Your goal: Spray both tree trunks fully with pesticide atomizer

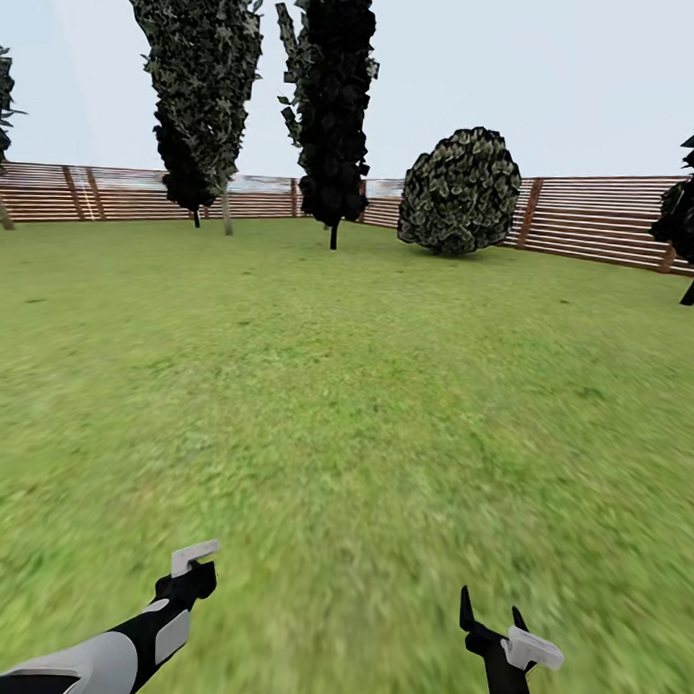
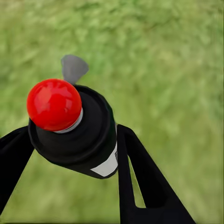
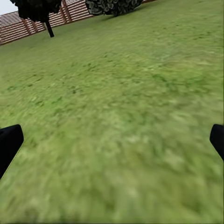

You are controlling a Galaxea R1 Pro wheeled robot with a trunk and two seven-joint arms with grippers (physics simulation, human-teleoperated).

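Note:
The pesticide atomizer [image 2: 88,123] is a black bottle with a red round cap, a grey trigger and a white label. My left gripper [image 2: 73,140] is shut on it, one black finger on each side, above blurry grass. In the head view my left gripper [image 1: 191,572] is low at the left and my right gripper [image 1: 490,617] is low at the right. The right gripper [image 3: 113,140] is open and holds nothing. Far ahead to the left, by the fence, a tall tree [image 1: 206,72] rises on a pale trunk [image 1: 227,215]. Another pale trunk [image 1: 2,211] leans at the left edge.
Green lawn [image 1: 366,388] stretches to a brown slatted fence [image 1: 592,220]. Black conifers [image 1: 336,96] and a round leafy bush [image 1: 460,191] stand at the back, another dark conifer [image 1: 692,209] at the right edge.

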